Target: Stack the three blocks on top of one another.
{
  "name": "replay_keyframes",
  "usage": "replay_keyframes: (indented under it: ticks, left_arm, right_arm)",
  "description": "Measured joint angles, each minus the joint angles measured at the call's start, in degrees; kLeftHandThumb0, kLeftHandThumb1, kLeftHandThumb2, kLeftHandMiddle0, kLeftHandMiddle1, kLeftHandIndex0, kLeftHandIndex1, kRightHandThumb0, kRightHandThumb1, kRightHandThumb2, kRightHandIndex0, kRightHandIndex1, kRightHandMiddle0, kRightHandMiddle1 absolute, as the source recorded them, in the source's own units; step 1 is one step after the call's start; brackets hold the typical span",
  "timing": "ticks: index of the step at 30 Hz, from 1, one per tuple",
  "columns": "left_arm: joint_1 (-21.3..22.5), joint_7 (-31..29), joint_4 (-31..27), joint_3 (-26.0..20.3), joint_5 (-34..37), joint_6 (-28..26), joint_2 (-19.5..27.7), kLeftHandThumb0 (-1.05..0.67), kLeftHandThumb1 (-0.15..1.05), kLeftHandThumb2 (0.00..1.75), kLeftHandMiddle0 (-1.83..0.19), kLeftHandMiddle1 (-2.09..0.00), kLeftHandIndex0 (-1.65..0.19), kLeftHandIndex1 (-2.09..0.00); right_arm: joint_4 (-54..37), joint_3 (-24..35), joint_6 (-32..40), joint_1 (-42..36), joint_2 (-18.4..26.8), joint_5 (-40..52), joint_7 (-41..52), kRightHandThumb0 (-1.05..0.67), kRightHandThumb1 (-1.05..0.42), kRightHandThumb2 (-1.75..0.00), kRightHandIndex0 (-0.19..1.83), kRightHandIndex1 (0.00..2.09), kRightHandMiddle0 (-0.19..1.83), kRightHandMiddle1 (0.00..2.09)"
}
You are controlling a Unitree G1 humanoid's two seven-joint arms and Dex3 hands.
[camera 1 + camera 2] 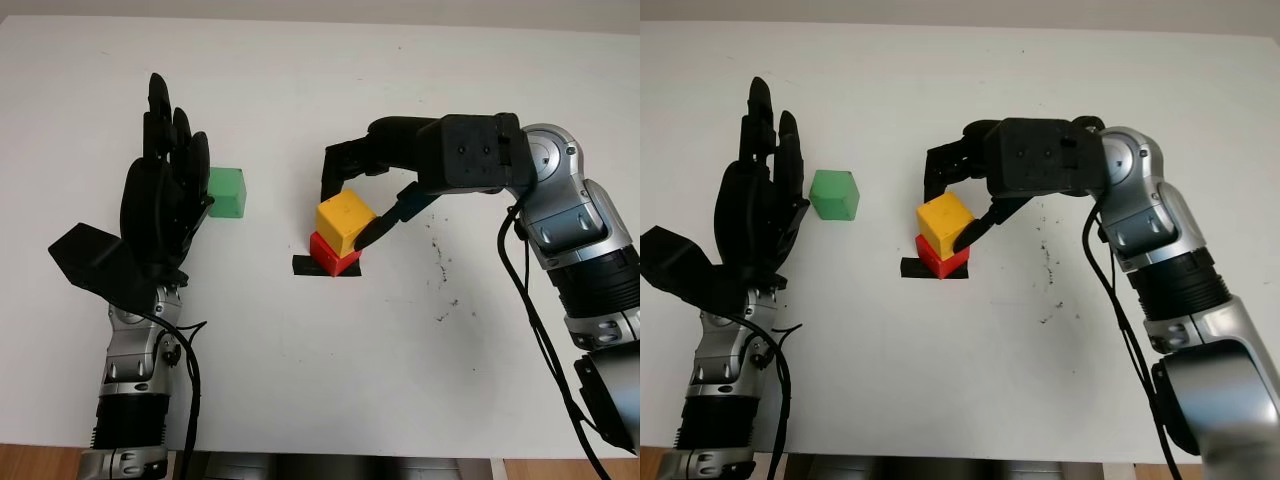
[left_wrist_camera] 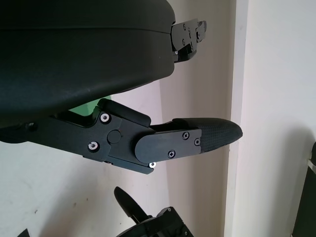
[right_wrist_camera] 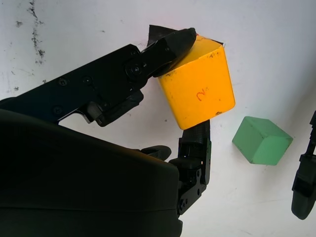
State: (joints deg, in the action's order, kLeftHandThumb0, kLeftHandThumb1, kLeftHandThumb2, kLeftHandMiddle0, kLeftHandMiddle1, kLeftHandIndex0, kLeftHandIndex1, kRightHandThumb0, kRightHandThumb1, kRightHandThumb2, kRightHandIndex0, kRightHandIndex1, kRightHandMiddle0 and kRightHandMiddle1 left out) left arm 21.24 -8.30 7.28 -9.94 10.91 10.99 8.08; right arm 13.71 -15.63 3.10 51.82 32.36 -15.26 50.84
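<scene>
**Two blocks stacked, one green block waiting**

Two blocks sit one on the other near the middle of the white table (image 1: pixel 420 380). The yellow block (image 1: pixel 344 221) is on top of the red block (image 1: pixel 333 256), turned a little so its corners do not line up. The red block sits on a black patch (image 1: pixel 306 267) on the table. The top of the red block is hidden under the yellow one.

The right hand (image 1: pixel 352 196) grips the yellow block. One finger presses its near side and another finger (image 3: pixel 196 143) presses the far side. In the right wrist view the yellow block has a small mark on one face, a handwritten 2.

The green block (image 1: pixel 226 192) stands alone on the table, well to the left of the stack. The left hand (image 1: pixel 165 190) is open and holds nothing. It is up just beside the green block and covers a bit of its edge. I cannot tell if they touch.

Some small dark specks (image 1: pixel 437 262) dot the table right of the stack.
</scene>
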Motion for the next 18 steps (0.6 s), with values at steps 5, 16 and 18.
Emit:
replay_keyframes:
  ticks: [5, 16, 18]
  left_arm:
    - [0.0, -0.1, 0.0, 0.0, 0.2, -0.1, 0.0, -0.71, 1.05, 0.5, 0.19, -0.01, 0.19, 0.0]
    - [0.0, -0.2, 0.0, 0.0, 0.7, -0.6, 0.0, -0.71, 1.05, 0.51, 0.19, 0.0, 0.19, 0.0]
    - [0.0, -0.3, 0.0, 0.0, 0.7, -0.6, 0.0, -0.71, 1.05, 0.51, 0.19, 0.0, 0.19, 0.0]
  right_arm:
    - [0.0, 0.0, -0.1, 0.0, -0.2, 0.5, 0.2, -0.5, -0.92, -0.05, 0.37, 0.05, 0.38, 1.53]
    - [0.8, 0.0, -1.3, 0.0, -0.8, 0.9, 0.2, -0.53, -0.93, -0.06, 0.35, 0.04, 0.38, 1.53]
    - [0.9, 0.0, -1.3, 0.0, -0.8, 0.8, 0.2, -0.52, -0.93, -0.06, 0.34, 0.03, 0.37, 1.54]
